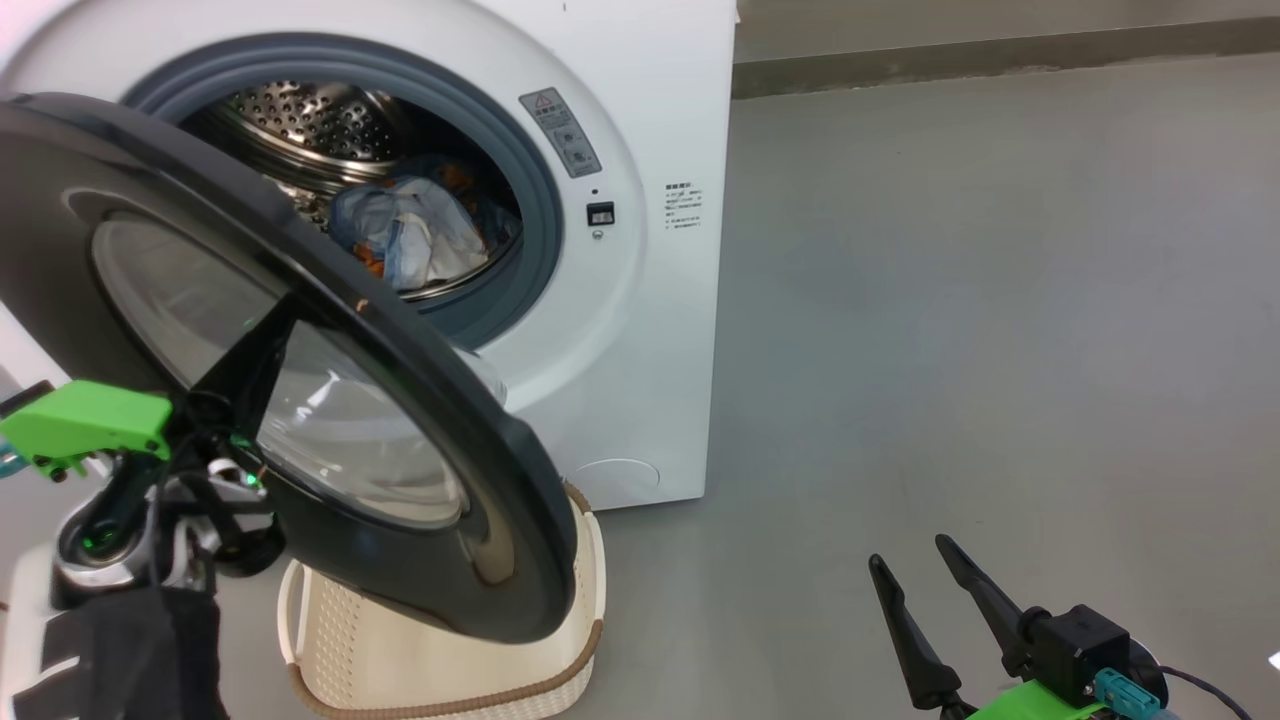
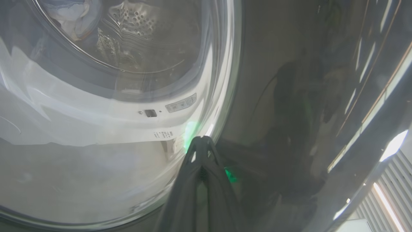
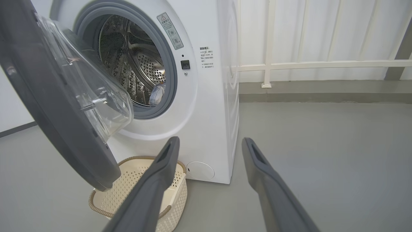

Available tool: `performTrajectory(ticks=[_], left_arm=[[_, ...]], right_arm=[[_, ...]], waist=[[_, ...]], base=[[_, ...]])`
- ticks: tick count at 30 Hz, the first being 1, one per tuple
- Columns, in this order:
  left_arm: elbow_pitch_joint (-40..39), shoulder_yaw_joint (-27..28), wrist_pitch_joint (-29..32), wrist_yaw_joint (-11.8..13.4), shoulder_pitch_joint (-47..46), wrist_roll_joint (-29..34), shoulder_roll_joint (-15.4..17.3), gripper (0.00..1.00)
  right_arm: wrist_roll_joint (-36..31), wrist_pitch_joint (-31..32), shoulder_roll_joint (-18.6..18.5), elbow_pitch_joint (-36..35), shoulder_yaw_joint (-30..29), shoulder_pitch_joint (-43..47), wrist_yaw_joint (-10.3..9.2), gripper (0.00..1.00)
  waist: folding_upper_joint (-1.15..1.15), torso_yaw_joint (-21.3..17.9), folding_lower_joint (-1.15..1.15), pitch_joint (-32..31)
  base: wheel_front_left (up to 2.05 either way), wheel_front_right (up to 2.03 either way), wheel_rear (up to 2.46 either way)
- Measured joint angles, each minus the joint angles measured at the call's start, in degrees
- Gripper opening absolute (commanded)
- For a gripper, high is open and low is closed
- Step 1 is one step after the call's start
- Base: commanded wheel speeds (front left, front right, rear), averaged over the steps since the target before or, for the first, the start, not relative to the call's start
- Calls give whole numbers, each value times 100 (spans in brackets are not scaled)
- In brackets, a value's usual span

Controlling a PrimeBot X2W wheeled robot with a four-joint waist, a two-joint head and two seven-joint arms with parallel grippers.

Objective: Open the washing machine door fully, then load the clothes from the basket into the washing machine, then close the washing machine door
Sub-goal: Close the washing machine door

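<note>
Washing machine door (image 1: pixel 500 480) is where my left gripper (image 2: pixel 201 140) sits. Its two fingers are pressed together with nothing between them, and the tips lie close against the outer face, where the clear domed glass meets the wide glossy black ring. That one door stands partly swung out on the left side of the washing machine (image 1: pixel 640 380), tilted across its front. My right gripper (image 1: pixel 908 550) hovers well to the right of the machine, high over the grey floor (image 1: pixel 950 300), with its two fingers spread wide and empty. Inside the machine's perforated steel drum lies a bundle of the clothes (image 1: pixel 410 235): light blue with orange-brown print, plus a pale cream piece. I can't tell how many pieces there are. One basket (image 1: pixel 340 640), cream perforated plastic with a brown woven rim, stands on the floor just in front of the machine, below the door, with its holed bottom showing.
</note>
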Motion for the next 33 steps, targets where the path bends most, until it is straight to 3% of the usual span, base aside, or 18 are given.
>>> performTrajectory(ticks=[6, 13, 27, 33], left_arm=[[637, -234, -498, -433, -258, -193, -13, 0], [1101, -349, -744, -643, -446, -219, -41, 0], [1575, -399, -949, -765, -699, -339, -62, 0], [1535, -637, -1155, -766, -698, 74, 23, 0]], right_arm=[[0, 0, -111, 3, 10, 2, 0, 100], [0, 0, -132, -1, 10, 4, 0, 100], [0, 0, -125, 0, -2, 8, 0, 100], [0, 0, -118, -1, -8, 8, 0, 100]], waist=[[0, -71, 0, -42], [0, -111, 0, -61], [0, -81, 0, -87], [0, -52, 0, -79]], base=[[0, 0, 0], [0, 0, 0], [0, 0, 0], [0, 0, 0]])
